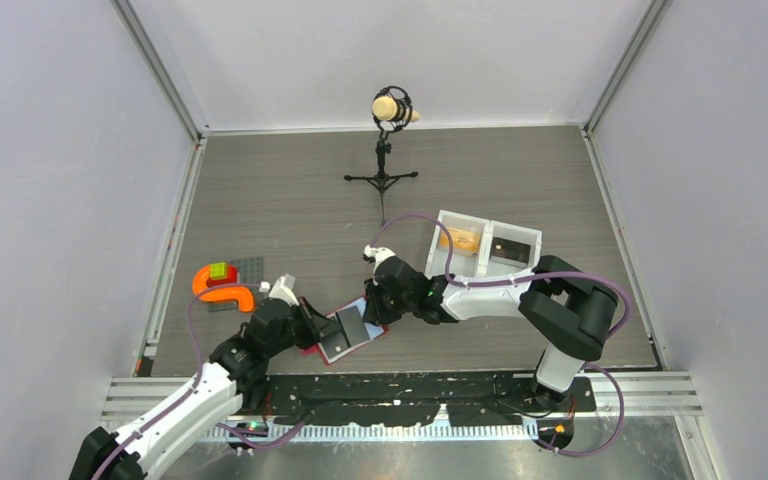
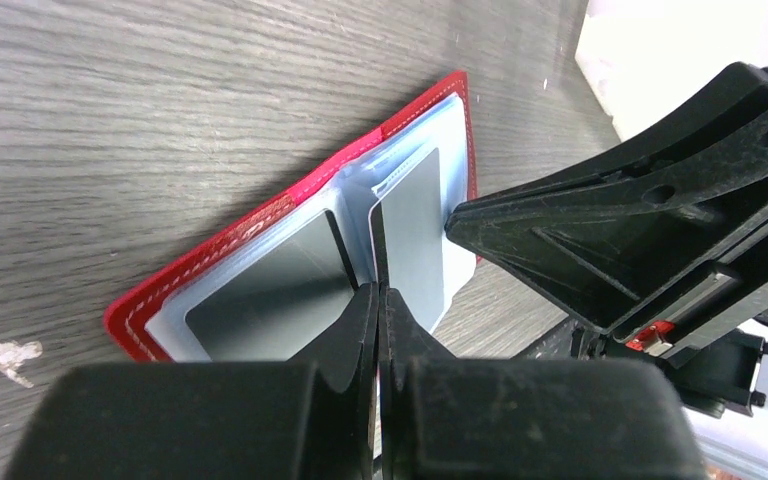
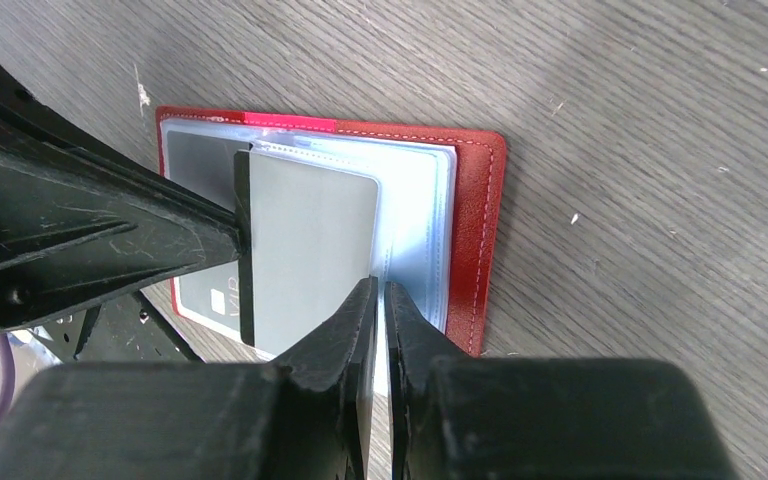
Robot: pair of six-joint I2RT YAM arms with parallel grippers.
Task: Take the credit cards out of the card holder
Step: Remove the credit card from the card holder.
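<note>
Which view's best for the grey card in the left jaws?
Right wrist: the grey card shows almost its full face, over the card holder. Left wrist sees it steeply foreshortened. Top external: just a small grey patch between the arms.

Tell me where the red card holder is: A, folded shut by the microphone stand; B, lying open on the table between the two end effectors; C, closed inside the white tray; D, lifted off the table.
B: the card holder lies open on the table, the left end effector pinching a grey credit card on one side, the right end effector shut on a pocket edge opposite.
</note>
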